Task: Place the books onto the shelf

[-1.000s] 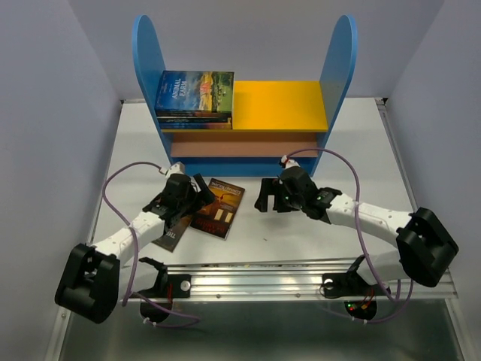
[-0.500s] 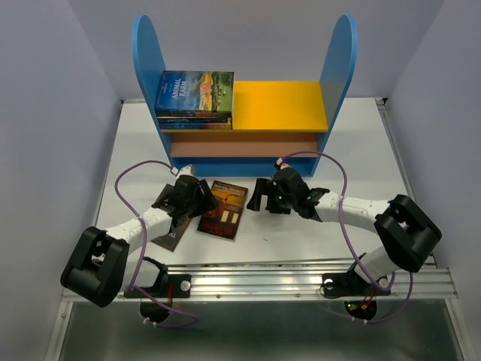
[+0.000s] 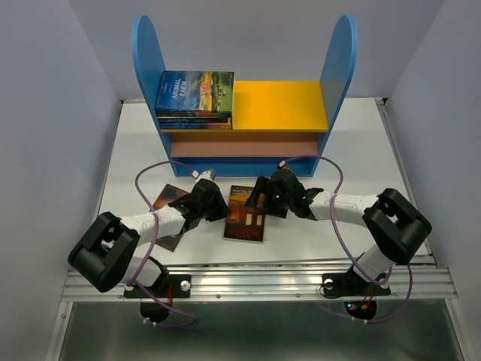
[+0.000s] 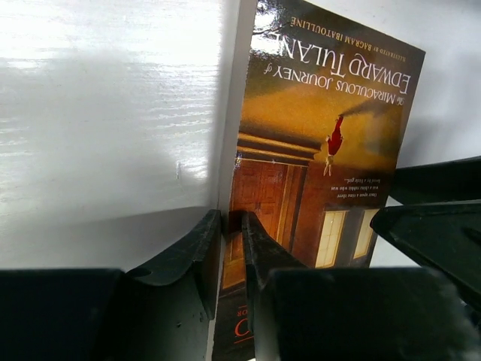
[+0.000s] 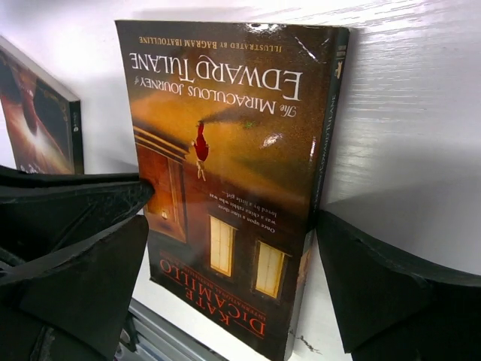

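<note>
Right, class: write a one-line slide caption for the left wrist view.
Left pincer nips the page edge of the Edward Tulane book, white table beside it.

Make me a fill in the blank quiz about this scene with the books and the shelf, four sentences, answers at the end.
The stack of books lies on the ____ top board of the shelf.
The left gripper pinches the brown book, whose title ends Edward ____.
The right gripper stands ____, one finger over that book's cover, the other beyond its spine.
The stack's top cover reads Animal ____.
Missing words: yellow, Tulane, open, Farm.
</note>
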Tool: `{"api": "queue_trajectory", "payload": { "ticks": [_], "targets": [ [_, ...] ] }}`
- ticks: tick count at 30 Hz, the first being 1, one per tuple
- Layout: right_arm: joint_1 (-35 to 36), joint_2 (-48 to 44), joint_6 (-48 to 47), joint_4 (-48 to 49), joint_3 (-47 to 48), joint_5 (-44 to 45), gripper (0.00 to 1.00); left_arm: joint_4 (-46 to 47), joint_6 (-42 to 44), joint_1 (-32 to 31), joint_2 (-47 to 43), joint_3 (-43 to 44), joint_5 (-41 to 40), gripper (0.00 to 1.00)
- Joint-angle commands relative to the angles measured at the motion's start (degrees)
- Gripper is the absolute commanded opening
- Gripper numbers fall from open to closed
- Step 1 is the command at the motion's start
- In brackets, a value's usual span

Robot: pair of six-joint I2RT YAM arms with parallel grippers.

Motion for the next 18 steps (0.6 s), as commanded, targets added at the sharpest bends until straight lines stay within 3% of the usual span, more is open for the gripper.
{"api": "queue_trajectory", "payload": {
  "ticks": [1, 6, 13, 18],
  "targets": [
    [0.51, 2.33, 5.9, -1.65, 0.07, 0.97, 1.0, -2.44, -1.91, -1.04, 1.93, 1.08, -0.66, 0.24],
    [0.51, 1.11, 6.78, -0.51, -0.72, -0.79, 1.0, -1.74, -2.79, -2.36, 4.48, 1.87, -2.25, 0.21],
    [0.51, -10.13, 5.29, 11.6, -3.45, -4.22, 0.92, -1.03, -4.11, -2.71, 9.14, 3.19, -1.63, 0.12],
    [0.51, -17.34, 5.55, 15.22, -6.08, -2.99, 0.87, -0.24, -4.37, -3.33, 10.9, 3.89, -1.54, 0.1]
  ]
}}
